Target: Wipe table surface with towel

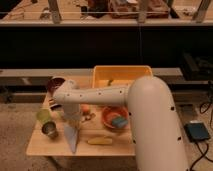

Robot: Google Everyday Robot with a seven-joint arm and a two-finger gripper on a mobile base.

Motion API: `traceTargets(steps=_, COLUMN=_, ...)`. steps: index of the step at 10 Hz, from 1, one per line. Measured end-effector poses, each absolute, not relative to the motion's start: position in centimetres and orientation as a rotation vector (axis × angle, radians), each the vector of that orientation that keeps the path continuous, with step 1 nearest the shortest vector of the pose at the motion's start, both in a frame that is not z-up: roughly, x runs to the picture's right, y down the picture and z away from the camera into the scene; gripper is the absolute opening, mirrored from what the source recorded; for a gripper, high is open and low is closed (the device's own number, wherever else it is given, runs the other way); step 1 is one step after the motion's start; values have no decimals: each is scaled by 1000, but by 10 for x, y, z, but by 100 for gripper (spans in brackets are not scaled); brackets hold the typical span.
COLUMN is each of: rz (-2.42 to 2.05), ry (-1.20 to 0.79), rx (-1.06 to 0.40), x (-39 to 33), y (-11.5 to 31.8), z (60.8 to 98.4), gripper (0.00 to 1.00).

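Your gripper (71, 121) hung at the end of the white arm (107, 95), over the left half of the table surface (40, 145), with its fingers pressed together on the upper edge of the towel (72, 138). The towel appeared as a pale grey-blue cloth, limp, hanging straight below the gripper and narrowing to a point whose tip reached the tabletop near the front edge. The table surface was a light tan, smooth wooden rectangle. Left of the gripper stood a green cup (43, 116) and, just in front of it, a metal cup (49, 130). Right of the gripper sat an orange bowl (114, 117); a yellow oblong object (100, 141) lay below and right of it. Behind the gripper were a dark red bowl (55, 84) and the yellow-orange bin (122, 76).
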State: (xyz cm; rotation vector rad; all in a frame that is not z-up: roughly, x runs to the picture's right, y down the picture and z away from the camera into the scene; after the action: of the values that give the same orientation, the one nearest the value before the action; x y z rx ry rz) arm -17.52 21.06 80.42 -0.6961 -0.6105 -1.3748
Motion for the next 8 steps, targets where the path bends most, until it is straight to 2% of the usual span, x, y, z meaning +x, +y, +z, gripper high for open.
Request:
traceTargets(steps=4, rz=-1451, ry=-661, rx=-701, x=-170, y=248, z=778, gripper=0)
traceTargets(steps=8, rz=-1416, ry=-609, rx=-746, x=-107, y=261, z=771, gripper=0)
